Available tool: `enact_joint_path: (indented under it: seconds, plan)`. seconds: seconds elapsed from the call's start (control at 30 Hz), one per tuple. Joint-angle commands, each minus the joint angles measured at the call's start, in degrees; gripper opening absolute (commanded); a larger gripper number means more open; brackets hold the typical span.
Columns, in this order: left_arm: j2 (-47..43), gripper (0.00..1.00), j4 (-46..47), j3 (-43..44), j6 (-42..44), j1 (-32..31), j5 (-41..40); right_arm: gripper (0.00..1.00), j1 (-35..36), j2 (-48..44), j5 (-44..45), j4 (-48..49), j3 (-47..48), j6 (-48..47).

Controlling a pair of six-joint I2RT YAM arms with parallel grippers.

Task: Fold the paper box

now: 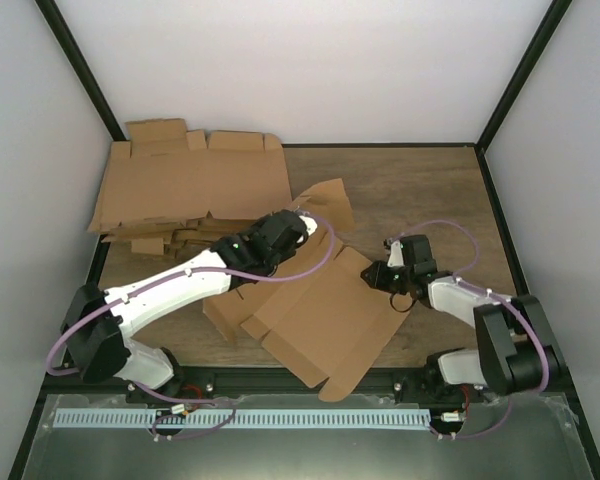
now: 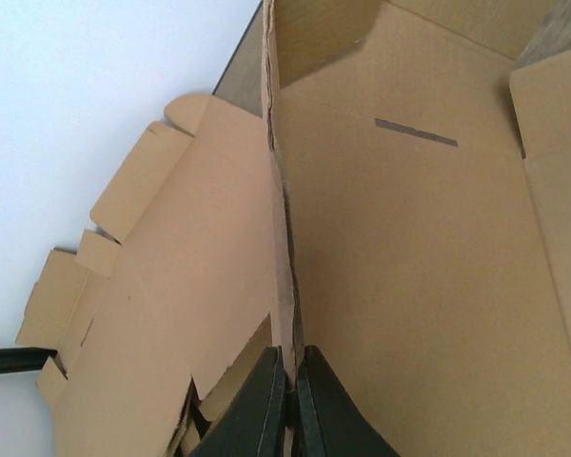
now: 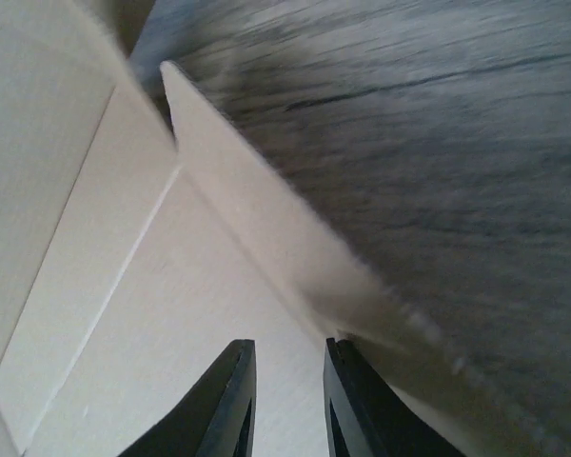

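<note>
Wood-grain table, paper box spread mostly flat at its near middle, right gripper at the box's right edge, jaws narrowly apart, left gripper pinching the box's raised far flap, stack of blanks beyond the box leftward, white walls behind

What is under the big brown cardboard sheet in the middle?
The dark wooden table is under the big brown cardboard sheet. Anything else beneath is covered.
</note>
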Motion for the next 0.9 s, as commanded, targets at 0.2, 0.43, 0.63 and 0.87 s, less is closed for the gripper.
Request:
enact_joint_path:
  seconds: [0.2, 0.43, 0.63, 0.87]
  plan:
    - [-3.96, 0.04, 4.20, -3.58, 0.06, 0.41, -1.53, 0.20, -4.54, 11.95, -0.50, 2.17, 6.20, 2.90]
    - [-7.16, 0.04, 4.82, -3.92, 1.66, -1.93, 4.15, 0.21, -4.56, 13.44, -3.04, 2.83, 7.14, 2.66]
    - [-2.83, 0.04, 1.29, -2.49, 2.41, -6.45, -4.50, 0.22, -4.55, 13.59, -5.12, 3.57, 7.23, 1.67]
    - [2.55, 0.04, -2.00, 0.07, 1.68, -11.01, -12.61, 0.24, -4.53, 12.86, -6.06, 4.30, 7.33, -0.01]
